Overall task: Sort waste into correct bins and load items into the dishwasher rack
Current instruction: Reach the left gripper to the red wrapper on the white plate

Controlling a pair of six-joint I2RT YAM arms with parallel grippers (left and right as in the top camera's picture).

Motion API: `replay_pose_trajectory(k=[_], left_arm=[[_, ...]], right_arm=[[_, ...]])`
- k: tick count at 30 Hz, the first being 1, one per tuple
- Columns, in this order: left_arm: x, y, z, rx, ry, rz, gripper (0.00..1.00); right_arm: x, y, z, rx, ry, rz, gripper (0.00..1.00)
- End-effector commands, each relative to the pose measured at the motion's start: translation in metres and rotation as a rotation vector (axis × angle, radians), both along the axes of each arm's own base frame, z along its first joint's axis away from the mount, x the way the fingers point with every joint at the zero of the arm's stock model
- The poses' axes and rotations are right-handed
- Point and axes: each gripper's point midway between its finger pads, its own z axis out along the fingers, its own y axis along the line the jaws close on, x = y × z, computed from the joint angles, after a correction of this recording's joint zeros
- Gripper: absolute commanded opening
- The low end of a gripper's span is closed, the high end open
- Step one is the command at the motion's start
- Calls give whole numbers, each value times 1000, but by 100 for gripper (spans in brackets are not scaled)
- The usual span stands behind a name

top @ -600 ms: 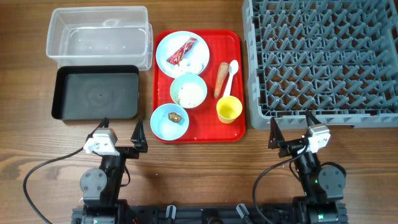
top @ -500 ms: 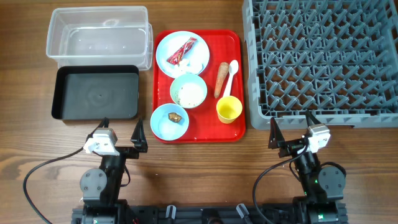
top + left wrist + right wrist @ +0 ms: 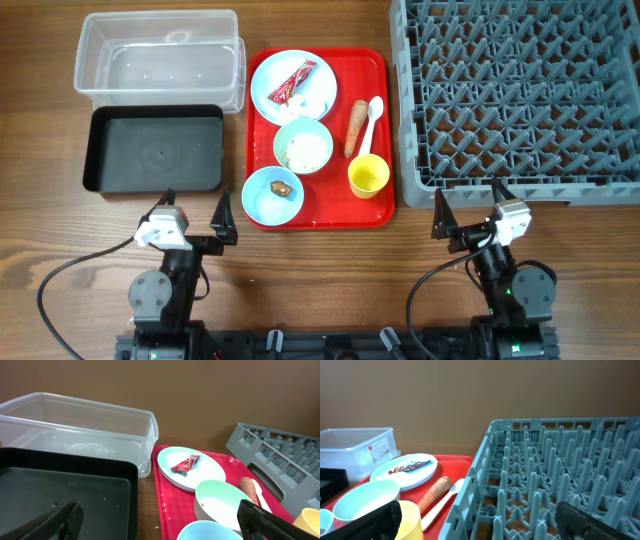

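Observation:
A red tray (image 3: 378, 70) holds a light-blue plate (image 3: 318, 76) with a red wrapper (image 3: 291, 82) and white tissue (image 3: 305, 103), a pale green bowl (image 3: 303, 146) with rice grains, a light-blue bowl (image 3: 272, 195) with a brown scrap (image 3: 282, 188), a carrot (image 3: 356, 127), a white spoon (image 3: 370, 120) and a yellow cup (image 3: 368, 177). The clear tub (image 3: 160, 57) and black tray (image 3: 155, 148) lie to the left, the grey rack (image 3: 520, 95) to the right. My left gripper (image 3: 194, 216) and right gripper (image 3: 466, 207) are open and empty at the front.
Bare wood table lies in front of the red tray, between the two arms (image 3: 320, 270). The tub (image 3: 75, 430), black tray (image 3: 65, 490) and plate (image 3: 190, 467) show in the left wrist view; the rack (image 3: 560, 475), carrot (image 3: 432, 492) and cup (image 3: 412, 520) show in the right wrist view.

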Motion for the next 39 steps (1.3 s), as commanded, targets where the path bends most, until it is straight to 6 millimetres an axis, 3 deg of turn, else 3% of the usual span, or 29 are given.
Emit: replay_pose_trajectory(k=[1,15,19,22,28,31,33,36,39], left_arm=[[0,3,-1,9,-4,14,100],[0,3,-1,9,-4,14,100],[-1,-3,3,13,-17,-20,100],[-1,-9,19,14,-83,-55,100],[-7,-9,63,15,-142,-58,100],[-4,-11,95,17,-129,-66,100],[5,-11,116,33,-112,-67,100],[36,-11,155,34,-33,-69,100],[83,-21,186,28,145,-131,100]], right_arm=[[1,-3,0,-59,-14,-18,100],[2,-8,2,-59,-23,-53,100],[2,-20,23,-50,-104,-121,100],[1,-25,31,-45,-135,-150,100],[-11,-27,87,-105,-305,-178,100],[-20,-28,119,-141,-373,-188,100],[-22,-27,136,-143,-381,-185,100],[-12,-14,161,-221,-352,-116,100],[13,-10,179,-252,-201,-81,100]])
